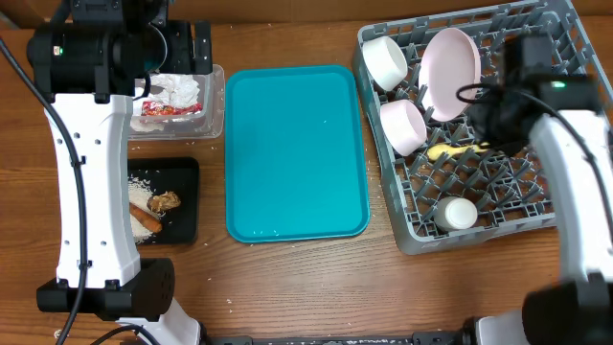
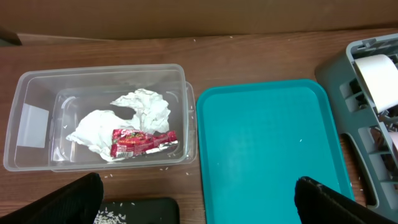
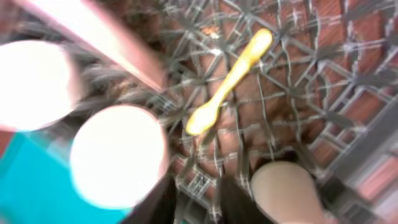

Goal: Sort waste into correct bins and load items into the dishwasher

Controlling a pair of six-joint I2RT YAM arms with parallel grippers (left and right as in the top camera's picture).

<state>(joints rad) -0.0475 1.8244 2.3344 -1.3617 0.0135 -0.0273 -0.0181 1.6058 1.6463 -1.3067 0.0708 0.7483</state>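
The pale yellow spoon [image 3: 230, 81] lies flat and slantwise on the grid of the grey dish rack [image 1: 421, 225], clear of the right claw [image 3: 196, 200]; that claw's two dark fingers [image 3: 163, 202] show at the bottom edge of the right wrist view, a little apart with only rack bars between them, gripping nothing, and the spoon is further up the frame, not touching them. The same view is blurred, yet it places a white cup [image 3: 289, 193] just beside the right-hand finger and two pale bowls to the left. From overhead these sort themselves out: a white bowl [image 1: 386, 59] at the rack's far left corner, a large pale pink bowl [image 1: 450, 67] leaning on edge beside it, a smaller pale bowl [image 1: 404, 125] below, the spoon between them and the cup near the front edge; the right arm hides its own claw there. The left claw [image 2: 198, 185] stands wide apart and empty above the desk [image 1: 287, 287], at the far end of the clear tub [image 2: 37, 81]. Its wrist view shows crumpled white napkins [image 2: 137, 112] and a red wrapper [image 2: 142, 140] in the tub, which the arm half covers from overhead; the overhead view shows more of the black tray [image 1: 187, 225] holding rice grains [image 1: 144, 182], a brown stick [image 1: 146, 220] and a brown clump [image 1: 165, 201].
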